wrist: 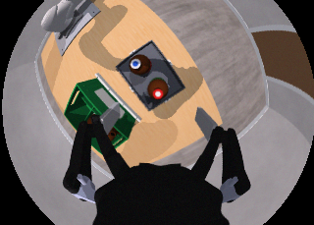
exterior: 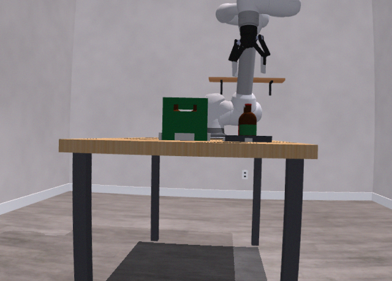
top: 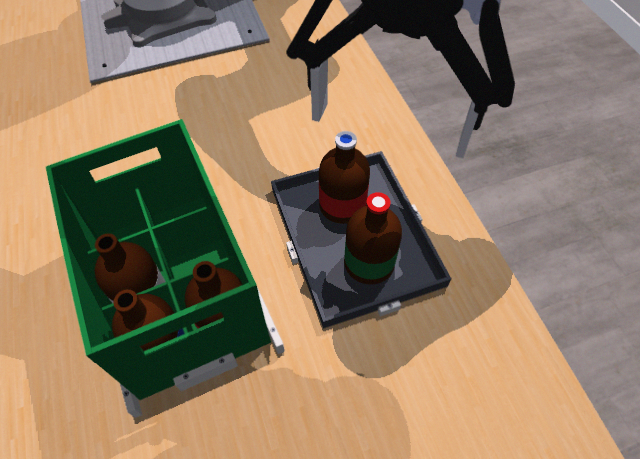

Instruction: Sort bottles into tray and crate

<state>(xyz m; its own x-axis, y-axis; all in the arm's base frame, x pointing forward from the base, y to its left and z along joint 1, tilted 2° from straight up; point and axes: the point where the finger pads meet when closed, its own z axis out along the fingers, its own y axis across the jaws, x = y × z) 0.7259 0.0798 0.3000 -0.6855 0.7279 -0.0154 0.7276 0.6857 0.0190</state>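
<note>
Capped bottles, blue-capped (top: 344, 177) and red-capped (top: 373, 242), stand upright on the tray (top: 435, 264) near the desk's right edge, directly below my gripper (top: 392, 114), spread fully wide, holding nothing.

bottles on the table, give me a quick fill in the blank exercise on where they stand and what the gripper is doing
1. The two capped bottles stand upright on the ____.
2. The green crate holds ____ open bottles.
3. The bottle with the red cap wears a ____ label.
4. The gripper is raised above the table, its fingers ____ and holding nothing.

Missing words: tray; three; green; open
</note>
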